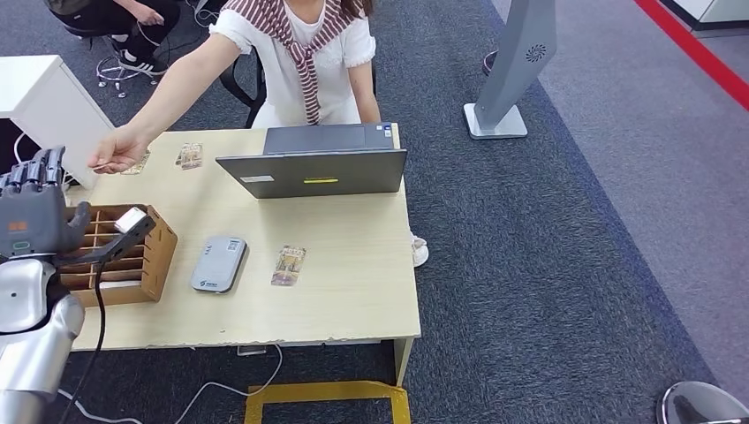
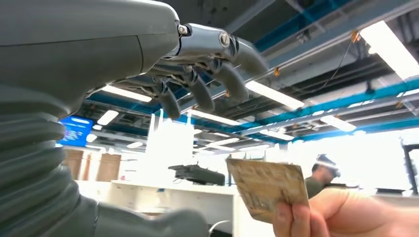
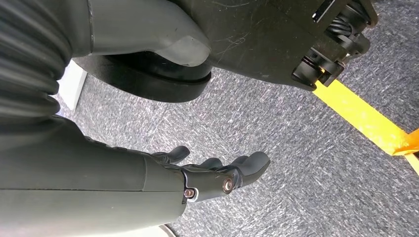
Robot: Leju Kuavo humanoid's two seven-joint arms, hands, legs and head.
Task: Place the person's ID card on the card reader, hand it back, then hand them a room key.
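Head view. Grey carpet with a red stripe at far right and yellow tape near the desk foot; a pale wooden desk [image 1: 353, 300]. On it: an open laptop [image 1: 313, 168] at the far edge, a grey card reader [image 1: 219, 263] near the middle, a patterned card [image 1: 289, 265] just right of the reader, two more cards [image 1: 188, 156] at the far left, and a cardboard divider box [image 1: 132, 265] at the near left. A seated person [image 1: 305, 62] reaches a hand [image 1: 119, 150] to the left, pinching a thin ID card [image 1: 106, 165]. The left hand [image 1: 40, 208] is raised beside the box, fingers apart, holding nothing.

Left wrist view. Ceiling lights and beams behind. The ID card [image 2: 267, 187], held by the person's fingers [image 2: 296, 222], sits close to the robot's spread, empty fingers [image 2: 197, 94]. Judgement: light, stiff, thin and slick; best pinched at its free far edge, flat faces between thumb and finger.

Right wrist view. Carpet and yellow tape. The right hand [image 3: 217, 175] hangs low, fingers loosely extended, holding nothing.
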